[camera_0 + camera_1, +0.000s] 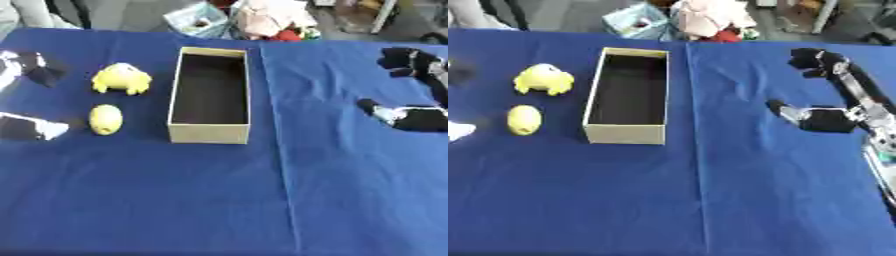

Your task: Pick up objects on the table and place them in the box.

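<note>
Hands first: our right hand [826, 119] hangs over the blue cloth [219, 200] well to the right of the box [210, 132], fingers spread and relaxed, holding nothing. Our left hand [26, 127] shows at the left edge, blurred, so we cannot tell how its fingers stand. Just right of it lies a yellow egg-shaped thing [105, 119], and farther back a yellow soft toy [122, 78], both left of the box and apart from it. The box stands open, nothing visible inside. Clutter [262, 20] sits beyond the table's far edge.
</note>
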You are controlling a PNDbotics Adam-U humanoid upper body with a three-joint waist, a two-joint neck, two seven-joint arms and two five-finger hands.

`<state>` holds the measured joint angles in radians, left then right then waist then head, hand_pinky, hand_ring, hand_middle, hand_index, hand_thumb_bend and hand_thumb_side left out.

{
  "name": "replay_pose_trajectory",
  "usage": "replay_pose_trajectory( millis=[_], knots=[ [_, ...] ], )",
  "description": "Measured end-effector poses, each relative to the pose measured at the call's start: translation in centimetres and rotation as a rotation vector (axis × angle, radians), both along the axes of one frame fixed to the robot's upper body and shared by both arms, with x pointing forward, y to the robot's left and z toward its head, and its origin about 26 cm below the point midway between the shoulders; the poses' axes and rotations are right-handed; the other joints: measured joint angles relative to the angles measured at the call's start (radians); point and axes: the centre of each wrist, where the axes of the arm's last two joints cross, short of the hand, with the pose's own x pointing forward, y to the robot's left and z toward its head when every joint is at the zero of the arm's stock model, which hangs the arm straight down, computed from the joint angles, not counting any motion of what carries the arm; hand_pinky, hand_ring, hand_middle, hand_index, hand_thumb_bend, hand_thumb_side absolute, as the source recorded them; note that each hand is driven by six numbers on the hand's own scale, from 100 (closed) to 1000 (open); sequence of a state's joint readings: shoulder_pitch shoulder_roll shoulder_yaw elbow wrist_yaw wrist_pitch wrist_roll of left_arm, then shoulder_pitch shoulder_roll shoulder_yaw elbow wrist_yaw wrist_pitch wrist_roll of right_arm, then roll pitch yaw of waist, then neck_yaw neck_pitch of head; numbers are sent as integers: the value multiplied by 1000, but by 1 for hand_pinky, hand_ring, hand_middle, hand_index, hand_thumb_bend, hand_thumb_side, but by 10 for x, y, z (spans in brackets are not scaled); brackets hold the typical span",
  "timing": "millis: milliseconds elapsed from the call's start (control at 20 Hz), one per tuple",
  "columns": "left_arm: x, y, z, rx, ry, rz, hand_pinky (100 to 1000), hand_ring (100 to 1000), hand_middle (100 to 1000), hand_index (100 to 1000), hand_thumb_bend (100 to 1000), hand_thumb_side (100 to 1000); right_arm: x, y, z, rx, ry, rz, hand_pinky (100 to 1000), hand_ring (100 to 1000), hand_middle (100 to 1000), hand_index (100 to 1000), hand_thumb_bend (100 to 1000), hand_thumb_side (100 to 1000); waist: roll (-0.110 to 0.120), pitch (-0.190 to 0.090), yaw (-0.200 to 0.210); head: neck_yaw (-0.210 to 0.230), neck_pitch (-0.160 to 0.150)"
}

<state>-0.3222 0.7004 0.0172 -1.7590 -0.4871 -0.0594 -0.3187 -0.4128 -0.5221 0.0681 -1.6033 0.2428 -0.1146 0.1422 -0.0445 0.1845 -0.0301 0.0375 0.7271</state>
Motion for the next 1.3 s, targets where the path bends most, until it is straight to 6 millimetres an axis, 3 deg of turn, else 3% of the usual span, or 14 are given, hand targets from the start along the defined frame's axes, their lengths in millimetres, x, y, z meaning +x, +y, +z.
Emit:
replay_pose_trajectory(
  millis=[450,850,1300],
  knots=[
    [32,-3,5,160,158,-48,668,606,610,752,544,100,0,1,0,-1,6,9,804,828,750,887,494,254,0,0,-13,9,0],
    [59,5,-9,274,292,-33,666,604,615,751,529,100,0,2,-1,-3,10,17,804,828,749,887,494,254,0,-2,-19,12,0],
    [75,6,-27,341,356,-8,653,594,598,735,516,100,0,2,-1,-2,10,17,803,828,749,887,494,254,0,-3,-20,13,0]
  ],
)
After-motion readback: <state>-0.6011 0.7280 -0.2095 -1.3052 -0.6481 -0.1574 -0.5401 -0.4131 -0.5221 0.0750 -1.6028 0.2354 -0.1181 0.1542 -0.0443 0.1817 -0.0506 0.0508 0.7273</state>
